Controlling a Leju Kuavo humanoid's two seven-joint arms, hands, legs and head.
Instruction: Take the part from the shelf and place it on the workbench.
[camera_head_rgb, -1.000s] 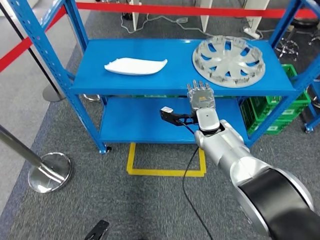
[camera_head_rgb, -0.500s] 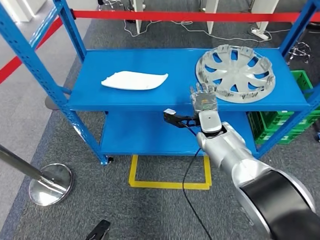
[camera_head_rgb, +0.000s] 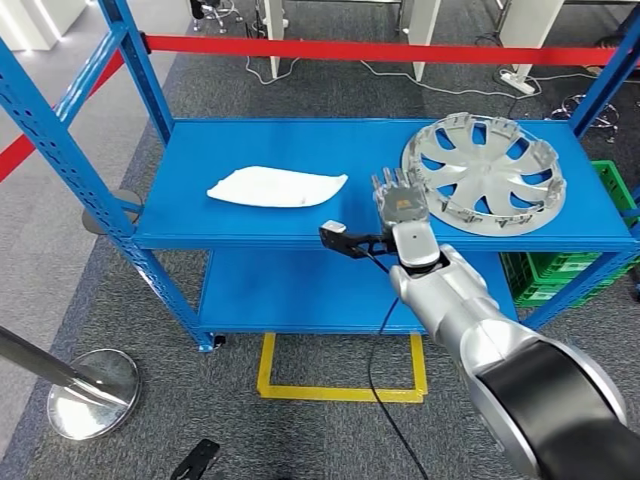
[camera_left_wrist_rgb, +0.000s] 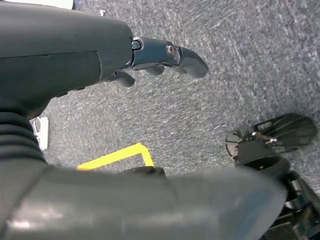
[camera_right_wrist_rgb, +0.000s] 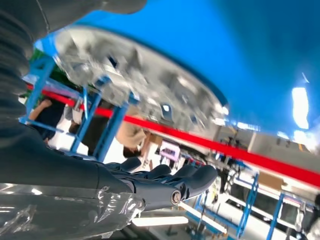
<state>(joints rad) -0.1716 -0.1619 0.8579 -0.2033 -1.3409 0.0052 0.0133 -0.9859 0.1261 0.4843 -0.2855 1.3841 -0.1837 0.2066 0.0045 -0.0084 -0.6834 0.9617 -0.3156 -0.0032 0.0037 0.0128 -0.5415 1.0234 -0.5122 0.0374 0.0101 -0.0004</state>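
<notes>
no text, label, brand or number can be read anywhere.

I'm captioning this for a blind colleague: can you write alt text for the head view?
The robot's right hand, fingers spread, reaches toward a silver wheel cover lying on the right of a blue shelf. A white curved part lies to the left.

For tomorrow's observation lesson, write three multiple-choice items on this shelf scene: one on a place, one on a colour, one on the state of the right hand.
1. Where does the wheel cover lie?
A. top shelf, right end
B. lower shelf
C. floor

2. What colour is the curved part?
A. black
B. white
C. green

3. The right hand is:
A. gripping the wheel cover
B. holding the white part
C. open, holding nothing

Key: 1 A, it rests at the top shelf's right end; 2 B, it shows white against blue; 3 C, its fingers are spread by the cover's rim.
</notes>
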